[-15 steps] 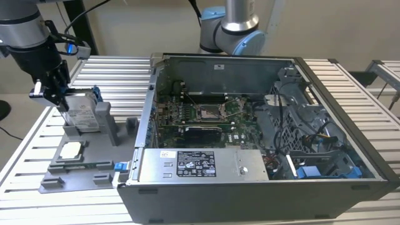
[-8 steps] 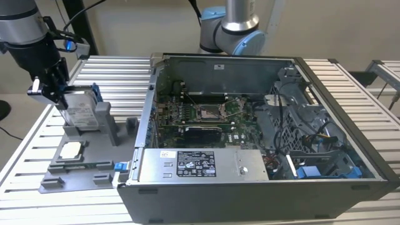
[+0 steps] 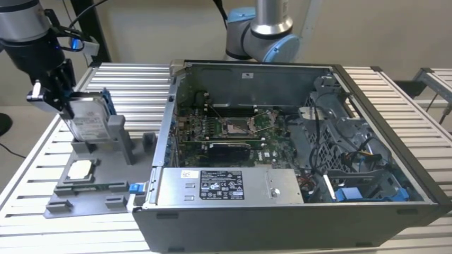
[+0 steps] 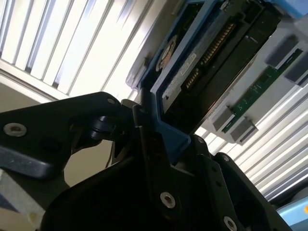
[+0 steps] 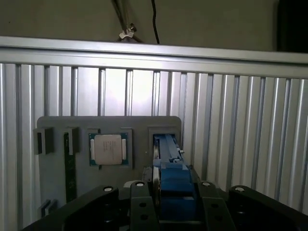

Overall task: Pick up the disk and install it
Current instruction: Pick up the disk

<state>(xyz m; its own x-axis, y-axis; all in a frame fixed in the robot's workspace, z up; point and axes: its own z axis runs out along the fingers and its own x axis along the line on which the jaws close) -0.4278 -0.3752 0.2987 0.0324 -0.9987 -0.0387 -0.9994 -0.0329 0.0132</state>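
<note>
The disk [image 3: 90, 117], a silver drive with a white label in a blue bracket, stands on edge at the upright slot of the grey fixture [image 3: 92, 182], at the exterior view's left. My gripper [image 3: 73, 105] comes down on it from above and is shut on its upper end. In both wrist views the black fingers [image 5: 140, 202] clamp the blue bracket [image 5: 175, 185] between them. The second wrist view shows the disk [image 4: 211, 62] running away from the fingers [image 4: 144, 139]. Its lower end sits at the slot; whether it still touches is hidden.
A small square silver chip [image 3: 80, 169] [image 5: 108, 149] and a green memory strip [image 5: 70, 168] lie in the fixture. To the exterior view's right stands the open computer case [image 3: 395, 159], with a grey power supply [image 3: 226, 186], motherboard [image 3: 233, 127] and a blue-tabbed drive bay [image 3: 367, 193].
</note>
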